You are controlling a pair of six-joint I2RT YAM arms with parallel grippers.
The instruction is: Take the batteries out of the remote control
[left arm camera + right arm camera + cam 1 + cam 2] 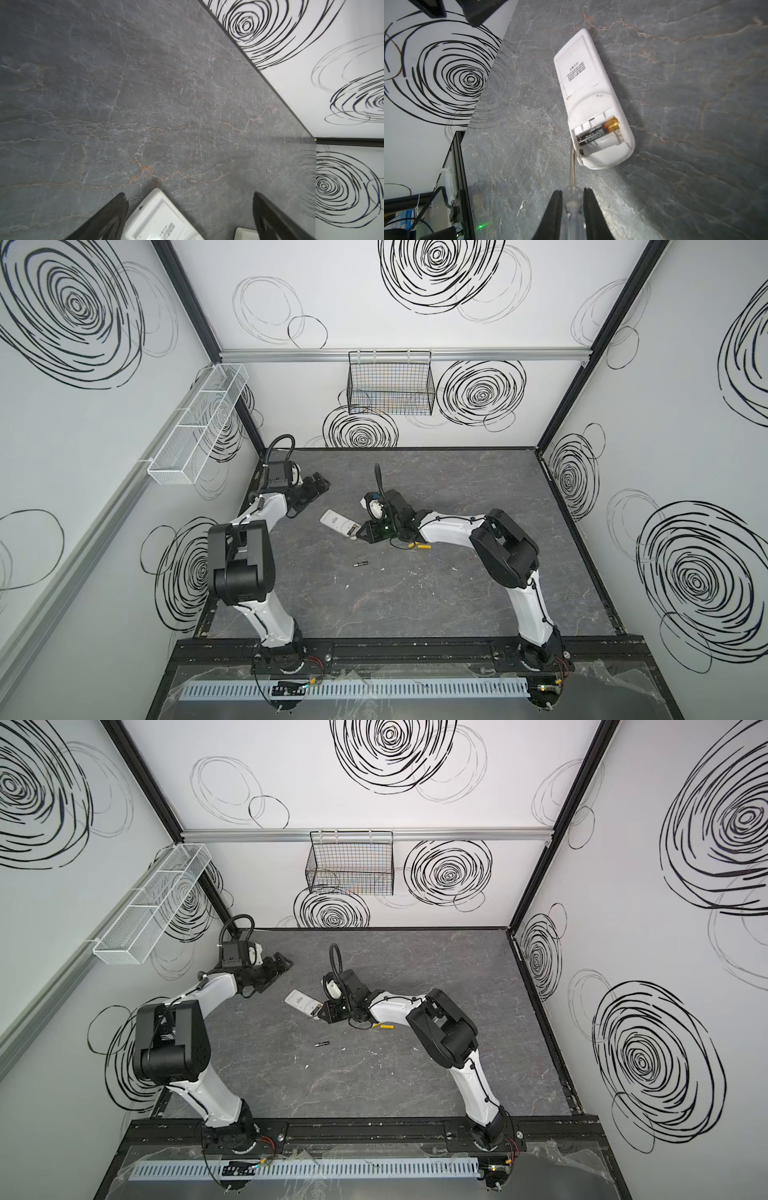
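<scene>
Nearest us on the table [415, 605] we note a loose black battery [360, 563], and just past it two yellow batteries [424, 546] lying close together beside the right arm. The right gripper [572, 192] is clamped on the clear handle of the screwdriver [572, 176], whose tip sits at the edge of the open bay of the remote [583, 83], where a fourth battery [596, 131], black with a brassy end, lies seated. Farther back, the left gripper [319, 484] is spread wide and empty, raised near the remote's far end.

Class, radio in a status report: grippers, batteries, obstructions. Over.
Left gripper open, near remote. Right gripper shut on screwdriver, tip at last battery in bay. Black battery and two yellow loose on table. Nothing blocking.
</scene>
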